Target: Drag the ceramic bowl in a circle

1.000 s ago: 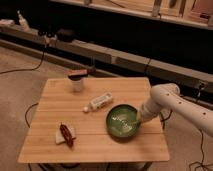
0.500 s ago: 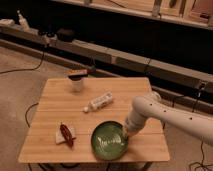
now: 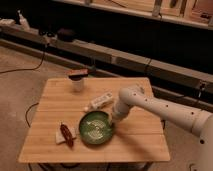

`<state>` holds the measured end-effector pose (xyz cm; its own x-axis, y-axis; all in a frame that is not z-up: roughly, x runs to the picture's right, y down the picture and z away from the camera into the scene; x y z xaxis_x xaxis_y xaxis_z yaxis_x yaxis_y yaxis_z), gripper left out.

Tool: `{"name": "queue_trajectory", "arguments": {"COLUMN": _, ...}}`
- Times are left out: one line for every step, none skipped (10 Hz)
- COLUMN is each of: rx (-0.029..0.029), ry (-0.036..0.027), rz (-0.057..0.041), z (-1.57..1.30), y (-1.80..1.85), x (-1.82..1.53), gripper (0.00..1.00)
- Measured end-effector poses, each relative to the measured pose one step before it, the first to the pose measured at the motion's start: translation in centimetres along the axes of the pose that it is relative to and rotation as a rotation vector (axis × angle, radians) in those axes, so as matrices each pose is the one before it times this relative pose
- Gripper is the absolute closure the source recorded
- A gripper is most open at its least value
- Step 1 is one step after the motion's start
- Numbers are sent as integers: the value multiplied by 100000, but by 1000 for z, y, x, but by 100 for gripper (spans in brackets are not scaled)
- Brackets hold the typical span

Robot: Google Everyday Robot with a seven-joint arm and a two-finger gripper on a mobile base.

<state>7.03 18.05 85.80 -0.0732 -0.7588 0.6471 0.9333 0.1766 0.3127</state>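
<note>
The ceramic bowl [image 3: 96, 128] is round, glossy dark green with pale streaks inside. It sits on the wooden table [image 3: 140, 145] midway between left and right, near the front. My gripper [image 3: 114, 120] comes in from the right on a white arm and sits at the bowl's right rim, touching it.
A small white cup with a dark lid [image 3: 77, 80] stands at the back left. A white bottle [image 3: 100, 101] lies on its side just behind the bowl. A red-brown packet on a white wrapper [image 3: 65, 135] lies just left of the bowl. A shelf with cables runs behind the table.
The bowl has moved from the right side of the table toward the front and then left, with my gripper following at its rim. It now lies close to the red-brown packet.
</note>
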Motion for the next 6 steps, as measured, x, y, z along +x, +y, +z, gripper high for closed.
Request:
{"name": "queue_trajectory", "arguments": {"rx": -132, "ry": 3388, "rz": 5751, "z": -972, "y": 2403, "x": 1401, "gripper": 98}}
{"name": "queue_trajectory", "arguments": {"rx": -1163, "ry": 2890, "rz": 5911, "z": -1215, "y": 2655, "x": 651, "gripper": 98}}
{"name": "queue_trajectory", "arguments": {"rx": -1088, "ry": 2390, "rz": 5927, "z": -1582, "y": 2556, "x": 29, "gripper": 98}}
{"name": "queue_trajectory", "arguments": {"rx": -1250, "ry": 1536, "rz": 4194, "z": -1496, "y": 2054, "x": -548, "gripper": 98}}
{"name": "queue_trajectory", "arguments": {"rx": -1684, "ry": 723, "rz": 2810, "z": -1500, "y": 1880, "x": -1290, "gripper": 98}}
{"name": "queue_trajectory", "arguments": {"rx": -1892, "ry": -917, "rz": 778, "z": -1115, "y": 1319, "x": -2067, "gripper": 98}}
